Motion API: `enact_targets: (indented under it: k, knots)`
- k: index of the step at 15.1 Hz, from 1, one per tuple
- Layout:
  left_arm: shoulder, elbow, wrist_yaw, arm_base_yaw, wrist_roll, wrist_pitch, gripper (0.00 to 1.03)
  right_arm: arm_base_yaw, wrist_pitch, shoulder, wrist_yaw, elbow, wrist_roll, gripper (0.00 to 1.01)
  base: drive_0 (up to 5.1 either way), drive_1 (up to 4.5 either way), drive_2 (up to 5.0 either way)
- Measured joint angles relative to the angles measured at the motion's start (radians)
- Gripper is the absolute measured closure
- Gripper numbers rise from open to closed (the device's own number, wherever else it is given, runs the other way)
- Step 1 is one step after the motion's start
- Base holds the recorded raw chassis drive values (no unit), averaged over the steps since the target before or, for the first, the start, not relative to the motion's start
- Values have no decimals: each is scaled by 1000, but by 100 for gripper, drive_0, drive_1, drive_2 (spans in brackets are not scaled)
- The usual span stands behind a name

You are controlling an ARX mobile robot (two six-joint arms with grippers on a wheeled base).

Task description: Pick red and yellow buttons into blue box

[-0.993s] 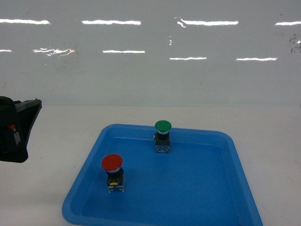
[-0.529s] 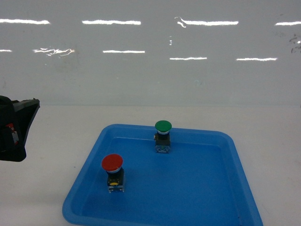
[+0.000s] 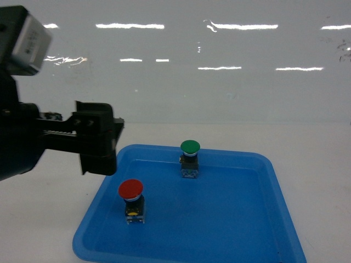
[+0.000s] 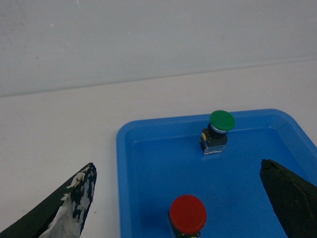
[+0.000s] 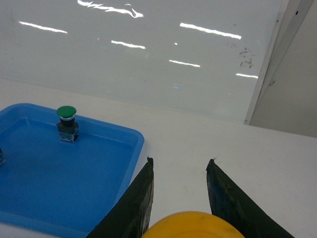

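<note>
White bench [image 3: 318,164] carries the shallow blue tray [image 3: 277,186], where the left hand [image 4: 178,198], newly swung in with fingers apart, hovers above the red button [image 3: 131,190] while the right hand [image 5: 179,191] clamps the yellow button [image 5: 190,225].

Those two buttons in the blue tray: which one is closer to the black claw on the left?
The red-capped button, near the tray's front-left; the green one stands farther back from the left gripper.

We see a glossy plastic blue tray [image 3: 263,219], smooth red cap [image 3: 130,188], and matt, scuffed black left gripper fingers [image 4: 74,203].
</note>
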Motion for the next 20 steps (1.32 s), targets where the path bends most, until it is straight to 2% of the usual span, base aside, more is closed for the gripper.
enact_targets:
  k: [1, 3, 6, 11, 14, 18, 19, 20]
  knots:
    - [51, 51, 8, -13, -18, -33, 5, 0, 0, 0, 0, 0, 0, 71, 0, 0, 0]
    - [151, 148, -19, -47, -16, -60, 5, 0, 0, 0, 0, 0, 0, 71, 0, 0, 0]
    - [415, 354, -66, -85, 24, -143, 5, 0, 0, 0, 0, 0, 0, 71, 0, 0, 0]
    - [552, 380, -93, -47, 68, -138, 5, 0, 0, 0, 0, 0, -1, 71, 0, 0, 0]
    - [594, 380, -84, -39, 66, -145, 5, 0, 0, 0, 0, 0, -3, 71, 0, 0, 0]
    - [599, 394, -56, -34, 44, -175, 5, 0, 0, 0, 0, 0, -3, 71, 0, 0, 0]
    - [599, 399, -45, -34, 34, -195, 6, 0, 0, 0, 0, 0, -3, 71, 0, 0, 0]
    - [601, 400, -39, -34, 23, -199, 19, 0, 0, 0, 0, 0, -3, 71, 0, 0, 0]
